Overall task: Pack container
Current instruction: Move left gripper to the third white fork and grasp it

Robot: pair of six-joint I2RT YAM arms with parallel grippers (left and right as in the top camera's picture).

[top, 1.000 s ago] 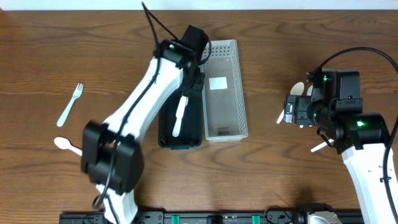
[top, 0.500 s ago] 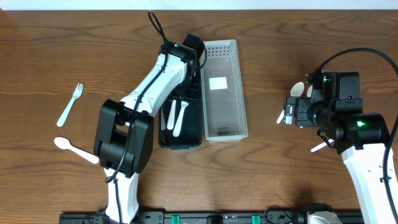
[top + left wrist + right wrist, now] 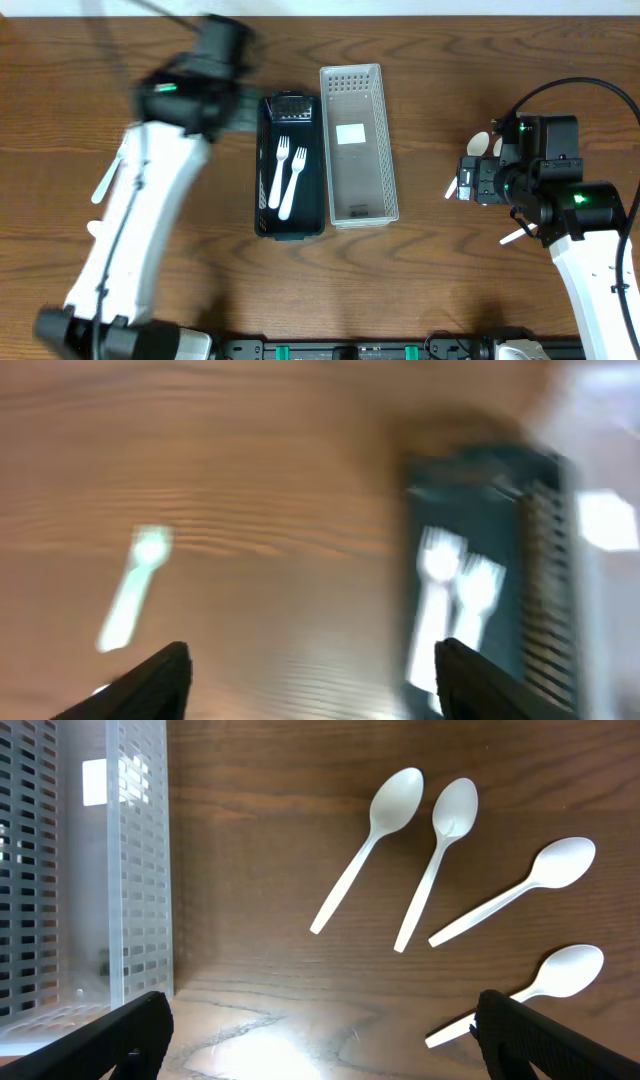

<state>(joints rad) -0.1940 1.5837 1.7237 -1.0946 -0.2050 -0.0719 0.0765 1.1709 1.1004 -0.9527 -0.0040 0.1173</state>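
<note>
No brand or legible writing is seen anywhere; only a blank white label (image 3: 350, 134) is found on the floor of the white basket (image 3: 358, 145), and in the right wrist view it is glimpsed again through the perforated wall. The dark tray (image 3: 290, 165) is set lengthwise near the middle of the table (image 3: 450, 300), its right side against the white basket. It is a narrow, slotted, near-black bin, and two white forks (image 3: 285, 175) are laid in it side by side, tines toward the far end. In the overhead view the left arm is smeared by blur over the table's left part, and a white utensil (image 3: 103, 182) is partly covered by it; whether fork or spoon cannot be told there. In the left wrist view, itself blurred, the tray and forks are shown at the right and a pale utensil on bare wood at the left. The left gripper (image 3: 312, 668) is seen with its jaws spread wide and nothing between them. Four white spoons (image 3: 437, 860) are shown fanned on the wood in the right wrist view, well apart from the basket, whereas overhead they are mostly hidden beneath the right arm. The right gripper (image 3: 322, 1015) is likewise held with jaws parted and empty.
</note>
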